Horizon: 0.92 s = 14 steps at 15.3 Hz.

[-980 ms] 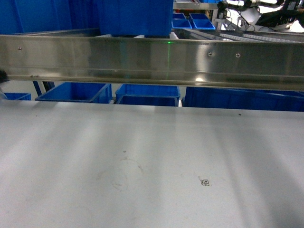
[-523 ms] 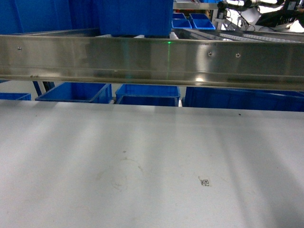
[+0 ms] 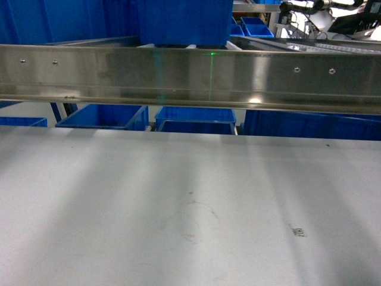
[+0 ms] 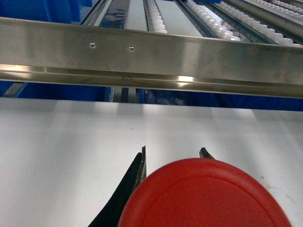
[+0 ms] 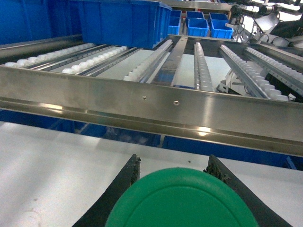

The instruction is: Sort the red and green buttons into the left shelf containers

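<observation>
A steel rail [image 3: 190, 77] spans the tabletop [image 3: 178, 208] ahead, blue tubs [image 3: 184, 21] beyond it. Two buttons — red button [image 4: 208, 196] pinched in left fingers [image 4: 138, 168], green button [image 5: 182, 201] in right fingers [image 5: 128, 177].

Setting: I read this as a factory or warehouse line.
Evidence: steel roller rack [image 5: 199, 61], blue tubs [image 3: 184, 21], grey worktable [image 3: 178, 202].
</observation>
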Tool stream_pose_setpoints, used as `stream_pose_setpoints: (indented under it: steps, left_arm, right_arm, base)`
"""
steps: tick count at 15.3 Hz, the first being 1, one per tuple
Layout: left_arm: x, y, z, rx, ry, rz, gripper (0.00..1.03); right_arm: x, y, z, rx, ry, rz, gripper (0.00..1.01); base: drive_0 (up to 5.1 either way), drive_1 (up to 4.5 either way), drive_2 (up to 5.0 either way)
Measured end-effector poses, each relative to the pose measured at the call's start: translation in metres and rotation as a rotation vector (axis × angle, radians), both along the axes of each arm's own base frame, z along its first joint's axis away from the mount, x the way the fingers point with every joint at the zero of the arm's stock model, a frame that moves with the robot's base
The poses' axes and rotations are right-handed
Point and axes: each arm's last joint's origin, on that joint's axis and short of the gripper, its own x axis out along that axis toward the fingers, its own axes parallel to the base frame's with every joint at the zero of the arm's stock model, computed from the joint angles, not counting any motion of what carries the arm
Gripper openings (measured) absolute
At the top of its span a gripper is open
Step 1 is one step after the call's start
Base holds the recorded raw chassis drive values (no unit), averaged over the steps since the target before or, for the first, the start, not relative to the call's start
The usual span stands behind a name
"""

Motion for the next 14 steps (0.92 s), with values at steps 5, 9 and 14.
stream_pose_setpoints:
  steps: [5,9,14]
  left_arm:
    - [-0.0001,0.0000,-0.0002,0.000,0.002,0.000,0.27]
    - [0.0001,0.0000,0.0000,0.000,0.000,0.000,0.27]
    - [-0.0001,-0.0002,-0.0001,0.000,0.001,-0.001,0.27]
  right_arm:
    - [0.0000,0.0000,-0.0003,0.000,0.003,0.000,0.36]
    - [-0.0001,0.0000,0.0001,0.000,0.000,0.001,0.36]
    - [0.0000,0.0000,-0.0003,0.000,0.003,0.001,0.36]
  base:
    - [0.0,0.00,0.0]
    - [0.0,0.00,0.0]
    - [-3.0,1.47,1.5]
